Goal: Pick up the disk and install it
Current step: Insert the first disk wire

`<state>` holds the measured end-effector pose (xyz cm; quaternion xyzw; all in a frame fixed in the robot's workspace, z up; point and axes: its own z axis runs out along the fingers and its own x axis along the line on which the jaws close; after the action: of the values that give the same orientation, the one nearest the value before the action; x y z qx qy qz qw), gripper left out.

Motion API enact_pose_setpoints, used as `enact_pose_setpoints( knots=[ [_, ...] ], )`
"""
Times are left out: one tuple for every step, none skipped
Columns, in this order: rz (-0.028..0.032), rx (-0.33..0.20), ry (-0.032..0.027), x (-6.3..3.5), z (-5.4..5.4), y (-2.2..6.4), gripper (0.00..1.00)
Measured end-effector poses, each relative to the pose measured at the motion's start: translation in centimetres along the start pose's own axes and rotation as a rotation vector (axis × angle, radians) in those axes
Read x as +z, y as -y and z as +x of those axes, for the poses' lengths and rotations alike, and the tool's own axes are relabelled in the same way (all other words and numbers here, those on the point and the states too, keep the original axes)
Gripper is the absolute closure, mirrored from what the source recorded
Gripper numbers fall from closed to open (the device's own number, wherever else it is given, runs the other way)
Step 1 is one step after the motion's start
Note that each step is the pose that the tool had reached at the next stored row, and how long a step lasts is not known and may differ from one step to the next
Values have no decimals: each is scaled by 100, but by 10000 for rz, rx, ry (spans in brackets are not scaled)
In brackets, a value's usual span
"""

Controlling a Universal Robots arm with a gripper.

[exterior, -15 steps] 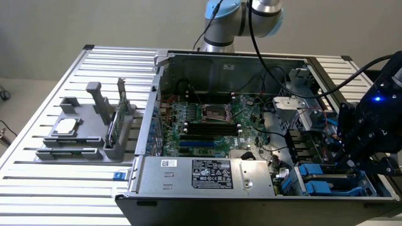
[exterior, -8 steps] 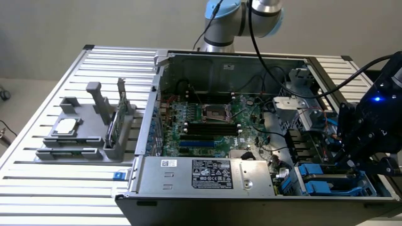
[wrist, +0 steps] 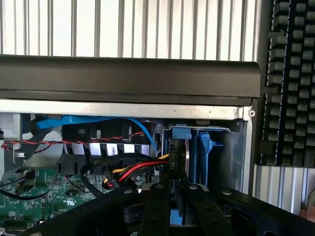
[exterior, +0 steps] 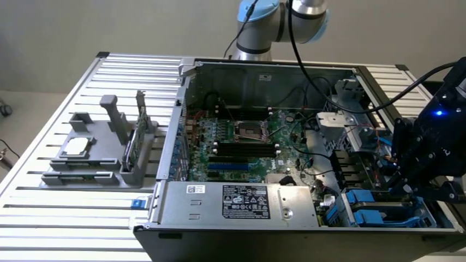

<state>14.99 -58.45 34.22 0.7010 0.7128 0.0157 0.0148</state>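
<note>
The disk stands on edge in the drive bay at the corner of the open computer case, its silver side and blue carrier frame facing the wrist camera. My gripper is shut on it, one black finger on each flat side. A second blue carrier sits in the slot right beside it. In the exterior view my gripper hangs over the bay at the case's near corner on the exterior view's right, above blue carriers, and hides the held disk.
Red, yellow and black cables and a blue cable run close to the bay. A power supply and motherboard fill the case. A grey fixture with a chip and a green card stands on the slatted table. A keyboard lies beyond the case.
</note>
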Motion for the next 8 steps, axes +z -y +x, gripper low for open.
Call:
enact_pose_setpoints(
  knots=[
    [0, 7, 0, 0, 0, 1, 83],
    [0, 14, 3, -2, 0, 3, 83],
    [0, 21, 3, -2, 0, 4, 83],
    [0, 28, 4, -2, 0, 5, 83],
    [0, 37, 4, -2, 0, 5, 83],
    [0, 47, 4, -1, 1, 5, 83],
    [0, 61, 5, -1, 2, 6, 83],
    [0, 74, 6, 0, 2, 6, 83]
  ],
)
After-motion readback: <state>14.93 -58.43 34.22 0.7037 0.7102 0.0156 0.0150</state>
